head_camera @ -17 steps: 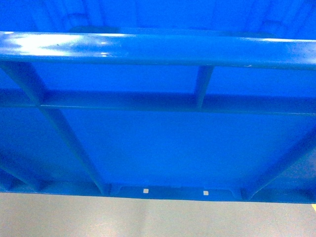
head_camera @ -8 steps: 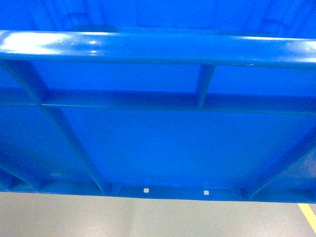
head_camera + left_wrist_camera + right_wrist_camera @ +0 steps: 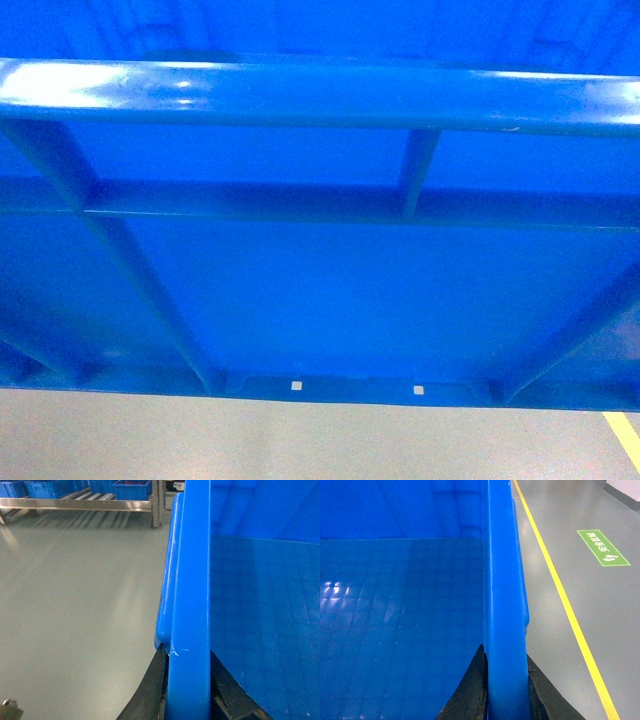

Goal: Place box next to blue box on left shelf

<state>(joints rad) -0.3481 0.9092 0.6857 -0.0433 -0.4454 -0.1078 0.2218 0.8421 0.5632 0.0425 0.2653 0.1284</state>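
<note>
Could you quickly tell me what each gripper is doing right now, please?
Left gripper: closed on the left rim of the blue box, one finger on each side.
Right gripper: closed on the box's right rim the same way.

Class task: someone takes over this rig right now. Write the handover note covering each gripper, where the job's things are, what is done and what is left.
Left gripper: shut on the blue box's left wall.
Right gripper: shut on its right wall.
The box is held between both arms above the grey floor, filling the head view.
A shelf rack with blue bins shows far off in the left wrist view.
Done: box gripped.
Left: reach the shelf and set it beside the blue box there.
</note>
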